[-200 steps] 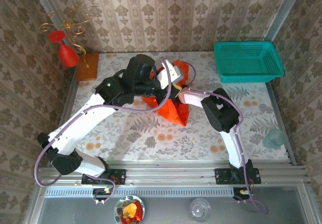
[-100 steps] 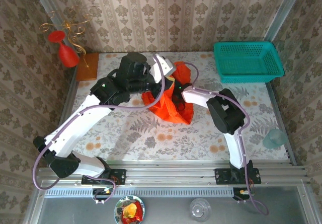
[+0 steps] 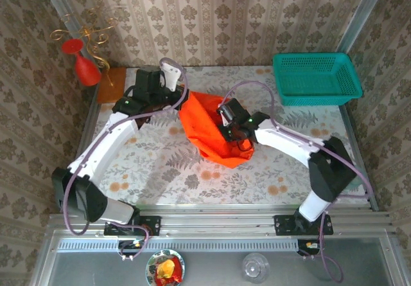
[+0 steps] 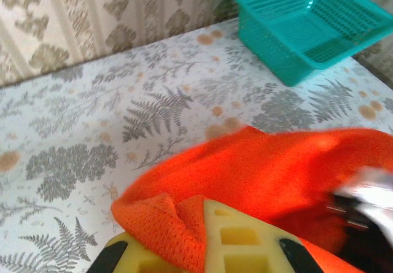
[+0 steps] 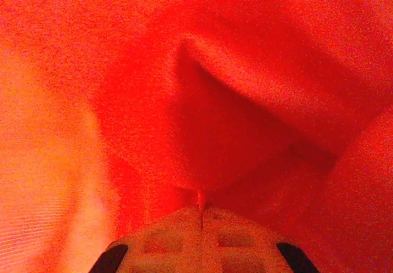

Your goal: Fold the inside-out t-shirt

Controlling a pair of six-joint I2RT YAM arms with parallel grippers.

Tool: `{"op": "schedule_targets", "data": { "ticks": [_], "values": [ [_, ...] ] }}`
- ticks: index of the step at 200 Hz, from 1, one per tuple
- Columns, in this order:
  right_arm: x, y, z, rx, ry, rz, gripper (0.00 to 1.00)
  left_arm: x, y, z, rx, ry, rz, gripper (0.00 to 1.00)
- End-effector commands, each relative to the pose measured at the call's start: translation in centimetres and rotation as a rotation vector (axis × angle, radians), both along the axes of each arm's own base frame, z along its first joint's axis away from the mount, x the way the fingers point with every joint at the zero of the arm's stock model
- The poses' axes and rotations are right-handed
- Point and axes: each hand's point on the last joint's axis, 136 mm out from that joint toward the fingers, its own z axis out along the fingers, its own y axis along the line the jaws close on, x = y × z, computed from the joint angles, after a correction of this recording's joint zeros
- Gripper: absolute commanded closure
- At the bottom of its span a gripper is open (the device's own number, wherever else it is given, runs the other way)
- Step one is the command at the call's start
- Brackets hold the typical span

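Floral-patterned table: we see bare room from 6 to 8 o'clock.
Bright orange cloth t-shirt: centre, hanging, stretched wider than a second ago; we judge folding not yet begun.
Teal plastic basket: 2 o'clock, well apart.
Left gripper: clamped on the shirt's edge.
Right gripper: pinched closed on cloth.

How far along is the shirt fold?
Done: nothing folded; the shirt is bunched up over the table. In hand: the left gripper and right gripper each appear to pinch its cloth. Remaining: spreading it flat and every fold.
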Motion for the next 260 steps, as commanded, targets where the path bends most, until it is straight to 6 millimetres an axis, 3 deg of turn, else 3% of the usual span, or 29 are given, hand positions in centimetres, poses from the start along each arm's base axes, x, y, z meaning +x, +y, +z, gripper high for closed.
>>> {"op": "schedule_targets", "data": {
  "ticks": [1, 26, 30, 79, 114, 140, 170, 197, 224, 245, 260],
  "values": [
    [-2.8, 0.4, 3.2, 0.069, -0.005, 0.062, 1.00, 1.7, 0.7, -3.6, -0.080, 0.120, 0.033, 1.00],
    [-4.0, 0.9, 7.4, 0.159, -0.071, 0.091, 1.00, 3.0, 1.6, -8.1, -0.126, 0.210, 0.077, 1.00],
    [-4.3, 0.7, 9.1, 0.189, -0.105, 0.091, 1.00, 3.2, 1.9, -8.8, -0.130, 0.218, 0.092, 1.00],
    [-5.3, -1.2, 19.1, 0.398, -0.367, 0.036, 1.00, 3.7, 4.7, -15.7, -0.187, 0.360, 0.201, 1.00],
    [-7.0, -2.4, 25.4, 0.574, -0.528, 0.036, 1.00, 3.8, 7.5, -18.7, -0.277, 0.451, 0.276, 1.00],
    [-7.8, -4.6, 27.6, 0.615, -0.622, -0.022, 1.00, 3.5, 10.1, -19.7, -0.307, 0.468, 0.339, 1.00],
    [-8.1, -9.7, 27.8, 0.554, -0.718, -0.214, 1.00, 3.4, 14.2, -19.5, -0.366, 0.456, 0.433, 1.00],
    [-8.4, -16.1, 25.6, 0.422, -0.752, -0.478, 1.00, 3.0, 18.7, -18.7, -0.411, 0.424, 0.543, 1.00],
    [-9.2, -20.6, 22.0, 0.303, -0.730, -0.660, 1.00, 2.4, 22.5, -17.5, -0.457, 0.385, 0.641, 1.00],
    [-9.4, -22.3, 18.7, 0.235, -0.679, -0.740, 1.00, 1.8, 24.0, -16.3, -0.460, 0.357, 0.680, 1.00],
    [-9.4, -22.9, 14.7, 0.166, -0.597, -0.772, 1.00, 1.4, 24.4, -15.8, -0.446, 0.341, 0.698, 1.00]
  ]
}}
